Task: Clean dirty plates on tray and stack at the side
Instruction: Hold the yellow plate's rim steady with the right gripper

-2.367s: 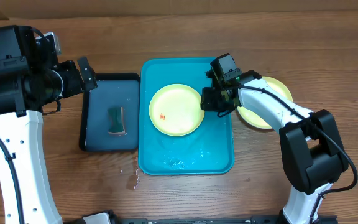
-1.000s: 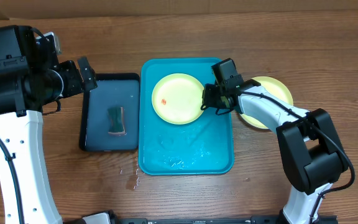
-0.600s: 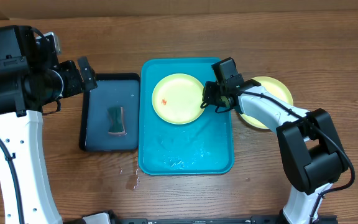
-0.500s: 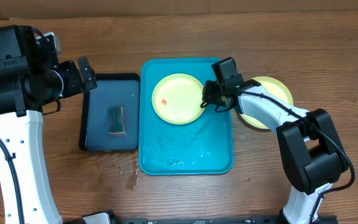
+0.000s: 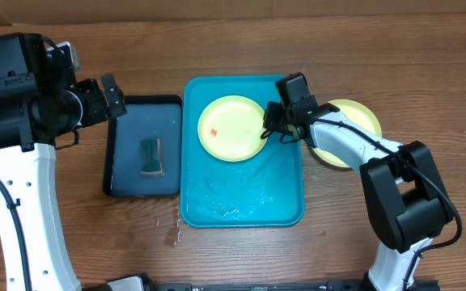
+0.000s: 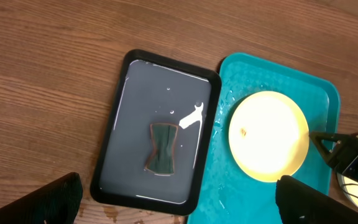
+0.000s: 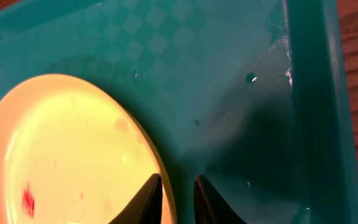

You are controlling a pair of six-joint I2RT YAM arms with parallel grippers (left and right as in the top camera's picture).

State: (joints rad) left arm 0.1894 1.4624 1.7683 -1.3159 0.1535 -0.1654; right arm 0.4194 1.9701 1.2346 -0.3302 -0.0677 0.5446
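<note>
A yellow-green plate (image 5: 231, 129) with a small red smear (image 5: 212, 132) lies at the far end of the turquoise tray (image 5: 241, 202). My right gripper (image 5: 268, 128) is at the plate's right edge. In the right wrist view its fingers (image 7: 149, 198) straddle the rim of the plate (image 7: 67, 155), one over the plate and one over the tray (image 7: 229, 74), slightly open around that rim. A second yellow-green plate (image 5: 354, 121) sits on the table to the right, partly under the right arm. My left gripper (image 6: 179, 199) hangs wide open and empty high above the table.
A dark navy tray (image 5: 128, 182) holding water and a dark green sponge (image 5: 151, 156) lies just left of the turquoise tray. Water film covers the turquoise tray's near half. A wet patch marks the wood at the tray's front left corner (image 5: 172, 230).
Early on, the right gripper carried the plate toward the tray's far end. Over the last second both stay put. The left arm has not moved.
</note>
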